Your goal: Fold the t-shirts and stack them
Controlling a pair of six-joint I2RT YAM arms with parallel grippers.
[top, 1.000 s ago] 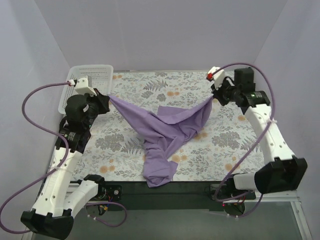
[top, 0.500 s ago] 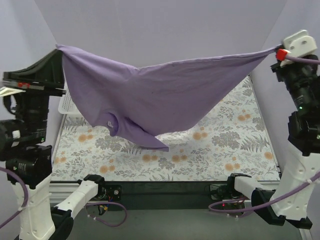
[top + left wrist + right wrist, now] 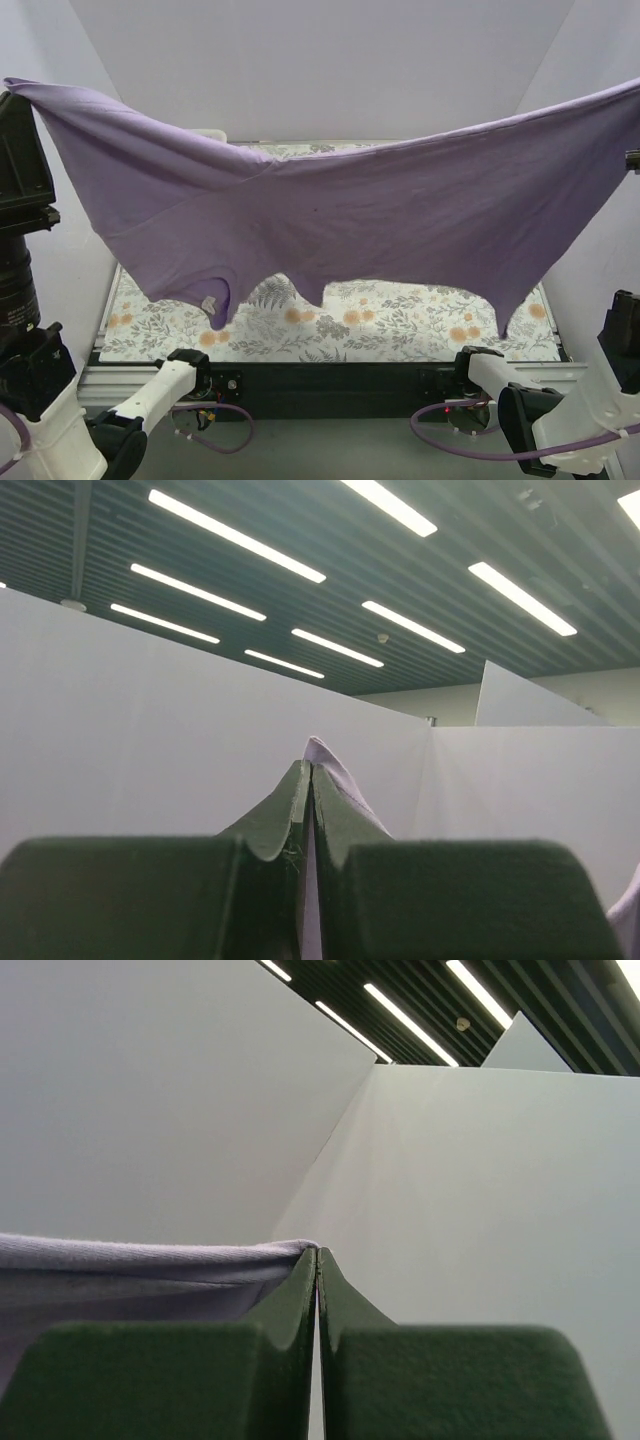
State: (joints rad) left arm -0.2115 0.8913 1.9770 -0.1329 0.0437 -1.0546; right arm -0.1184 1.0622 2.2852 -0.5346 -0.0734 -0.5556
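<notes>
Lavender t-shirt point(image 3: 330, 220) hangs spread wide in the air above the floral table cover point(image 3: 400, 315). Left wrist — left gripper point(image 3: 311, 780) pinched tight on a fold of it. Right wrist — right gripper point(image 3: 318, 1262) clamped tight on its edge.

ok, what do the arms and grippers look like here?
Left arm and right arm: white shell links, black joint housings. Purple cables loop by the bases. Left gripper and right gripper: dark green fingers, blocky bases tapering to thin tips.
</notes>
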